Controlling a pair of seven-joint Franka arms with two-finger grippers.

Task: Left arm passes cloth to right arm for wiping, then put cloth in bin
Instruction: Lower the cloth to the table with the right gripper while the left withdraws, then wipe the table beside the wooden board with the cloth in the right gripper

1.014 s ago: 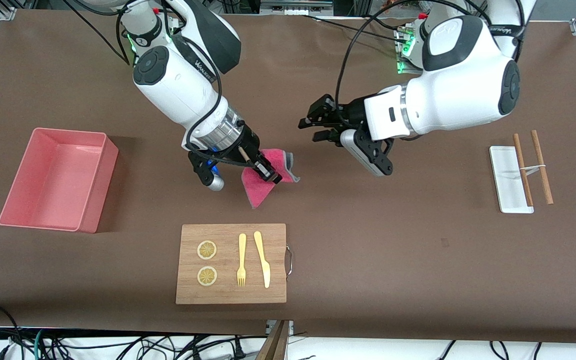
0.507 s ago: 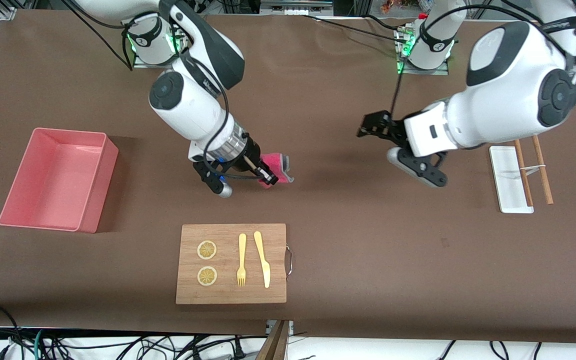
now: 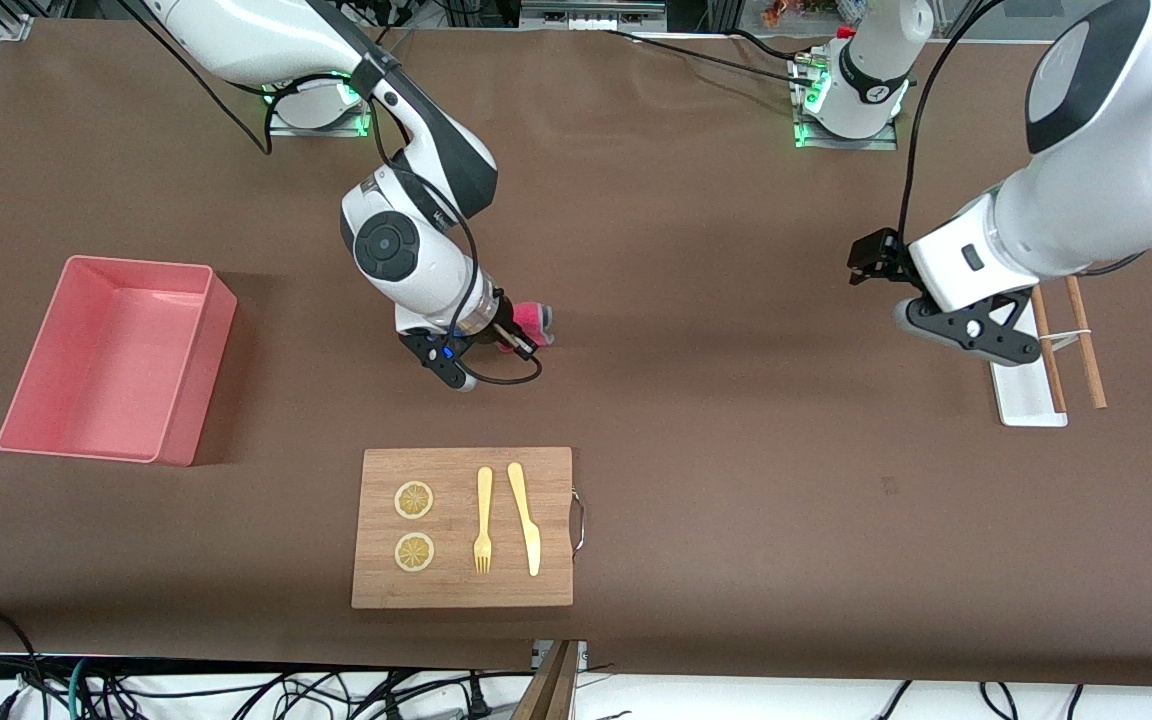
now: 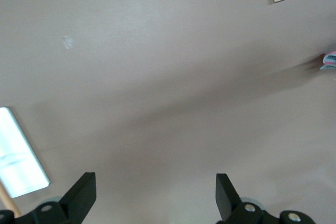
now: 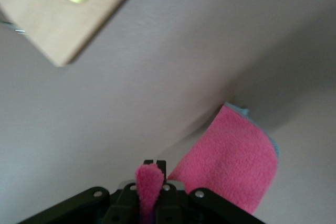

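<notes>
My right gripper (image 3: 519, 341) is shut on the magenta cloth (image 3: 536, 320), low over the brown table between the arms' bases and the cutting board. In the right wrist view a fold of the cloth (image 5: 148, 182) is pinched in the right gripper (image 5: 155, 169), and the rest spreads out below. Whether it touches the table I cannot tell. My left gripper (image 3: 868, 260) hangs over the table beside the white tray. Its fingers (image 4: 84, 196) stand wide apart with only bare table between them. The salmon-pink bin (image 3: 191, 400) stands at the right arm's end, nothing in it.
A wooden cutting board (image 3: 461, 590) with two lemon slices, a yellow fork and a yellow knife lies nearer the front camera than the cloth. A white tray (image 3: 1021, 395) and a pair of wooden chopsticks (image 3: 1084, 340) lie at the left arm's end.
My left arm has drawn back from the cloth toward the white tray, its gripper empty. My right arm has swung down and lowered the cloth toward the table.
</notes>
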